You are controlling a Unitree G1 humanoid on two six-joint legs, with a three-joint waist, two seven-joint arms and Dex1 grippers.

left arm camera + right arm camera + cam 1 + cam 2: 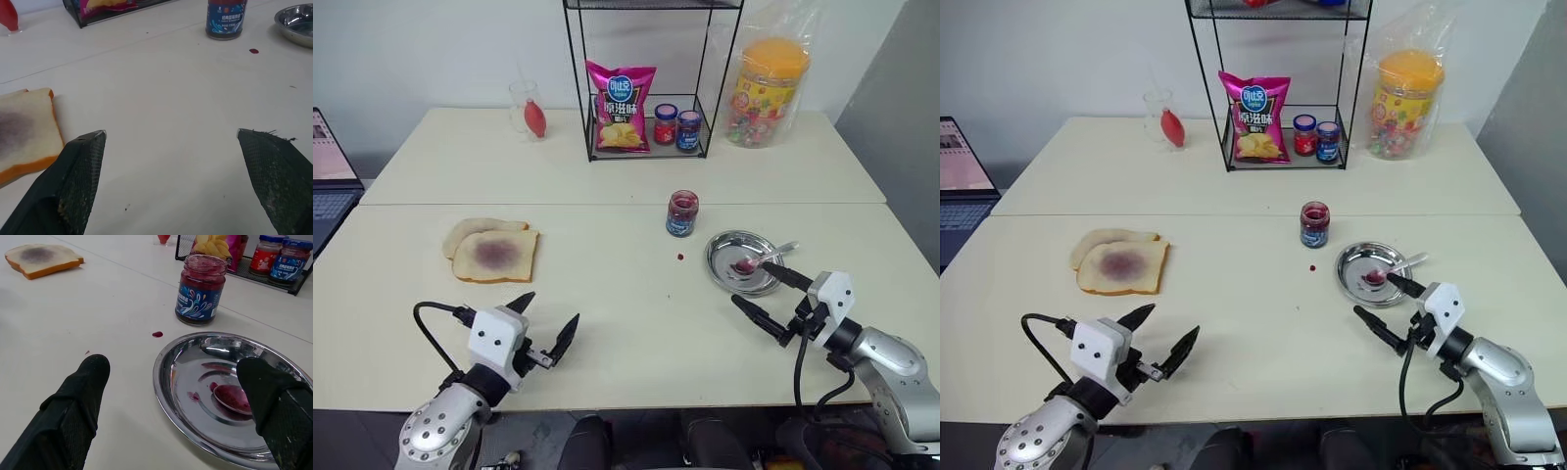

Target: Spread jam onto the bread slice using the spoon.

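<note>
left gripper (546, 331): spread wide, empty, low over table (626, 323), near bread
right gripper (771, 296): spread, empty, just beside dish (720, 257)
spoon (762, 260): in dish, jammy bowl down
bread slice (496, 255): jam patch mid, atop paler slice
jam (682, 212): open jar behind dish
tip: pinch spoon handle, keep level

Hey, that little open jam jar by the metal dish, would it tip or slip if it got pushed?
The jam jar looks taller than wide, so a high push may tip it. With no lid, jam could spill. Its smooth glass probably slides easily on the table.
</note>
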